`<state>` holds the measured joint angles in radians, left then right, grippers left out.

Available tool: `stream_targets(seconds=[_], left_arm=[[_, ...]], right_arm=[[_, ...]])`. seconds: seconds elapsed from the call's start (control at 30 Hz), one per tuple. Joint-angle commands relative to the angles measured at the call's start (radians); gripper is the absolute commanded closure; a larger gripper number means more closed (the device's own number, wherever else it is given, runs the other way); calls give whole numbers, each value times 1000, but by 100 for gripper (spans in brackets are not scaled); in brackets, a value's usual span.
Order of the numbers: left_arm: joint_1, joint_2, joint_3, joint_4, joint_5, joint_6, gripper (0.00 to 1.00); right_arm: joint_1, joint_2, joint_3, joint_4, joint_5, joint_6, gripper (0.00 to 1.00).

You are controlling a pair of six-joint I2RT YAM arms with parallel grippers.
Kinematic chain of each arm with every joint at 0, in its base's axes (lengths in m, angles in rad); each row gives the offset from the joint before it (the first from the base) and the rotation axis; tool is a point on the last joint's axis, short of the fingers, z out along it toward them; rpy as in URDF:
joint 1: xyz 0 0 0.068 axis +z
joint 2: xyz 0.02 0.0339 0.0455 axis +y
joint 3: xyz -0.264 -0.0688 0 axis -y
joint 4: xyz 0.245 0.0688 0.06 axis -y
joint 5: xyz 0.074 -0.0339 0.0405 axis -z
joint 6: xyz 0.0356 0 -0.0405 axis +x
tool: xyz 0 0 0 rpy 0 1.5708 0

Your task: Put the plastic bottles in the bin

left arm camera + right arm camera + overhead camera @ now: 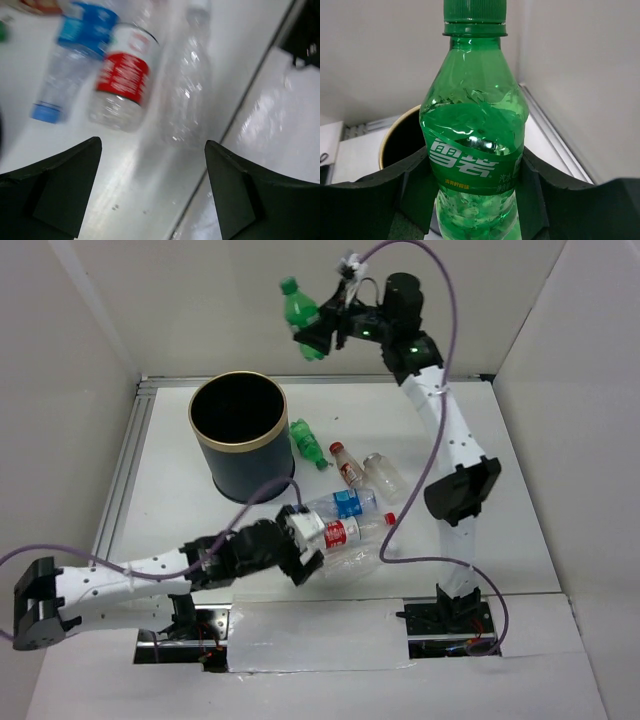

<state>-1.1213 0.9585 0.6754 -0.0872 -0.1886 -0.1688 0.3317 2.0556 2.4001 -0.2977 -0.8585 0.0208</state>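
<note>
Green plastic bottle (pixel 302 312) up in the air, pinched around its lower half by the right gripper (pixel 320 335), cap tilted up and to the left. Hangs high over the far side of the table (pixel 500 530), beyond and to the right of the bin (pixel 240 468), not above its mouth. From the right wrist camera: jaws clamped tight on the labelled belly, white characters across the green label, cap at the very top, and the bin's tan-gold rim and black inside low on the left behind the bottle.

Down on the table, right of the bin: a second green bottle (pixel 309 443) lying just beside the dark wall, cap end away from it; touching or not, cannot tell. Next to that, a small red-capped bottle (pixel 347 464) and a clear bottle (pixel 385 477), side by side, both on their sides.

Nearer the arms, three more lying in a row: a blue-labelled bottle (pixel 345 504), a red-labelled bottle (pixel 345 531) with a red cap at its right end, and a clear unlabelled bottle (pixel 355 558) closest to the near edge.

Left gripper (pixel 306 545) low over the table at the left ends of that row, jaws spread wide, nothing between them. Through the left wrist camera, somewhat blurred: both dark fingers at the bottom corners, bare white table in the gap, and the bases of the red-labelled and unlabelled bottles just ahead of the tips, the blue-labelled one off to the left.
</note>
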Motion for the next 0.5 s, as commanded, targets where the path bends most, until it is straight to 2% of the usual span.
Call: stream_targets(seconds=[0.0,0.07,0.2,0.3,0.33,0.43,0.47], left_arm=[[-113,32,-2,116,-97,-40,3],[-138,95,7,131,-106,-55,3],[-163,182,7,207,-132,-55,2],[-163,239,16,270,-123,-55,2],[-163,287,42,270,-123,-46,2],[-163,365,78,291,-104,-22,1],[-172,422,105,291,-104,-21,1]], right_arm=[[105,159,164,68,-30,90,86],[148,202,156,127,-20,111,86],[233,232,107,149,9,111,71],[265,258,97,134,9,123,42],[276,258,97,134,9,123,21],[267,236,97,108,51,123,0],[245,207,97,76,68,123,0]])
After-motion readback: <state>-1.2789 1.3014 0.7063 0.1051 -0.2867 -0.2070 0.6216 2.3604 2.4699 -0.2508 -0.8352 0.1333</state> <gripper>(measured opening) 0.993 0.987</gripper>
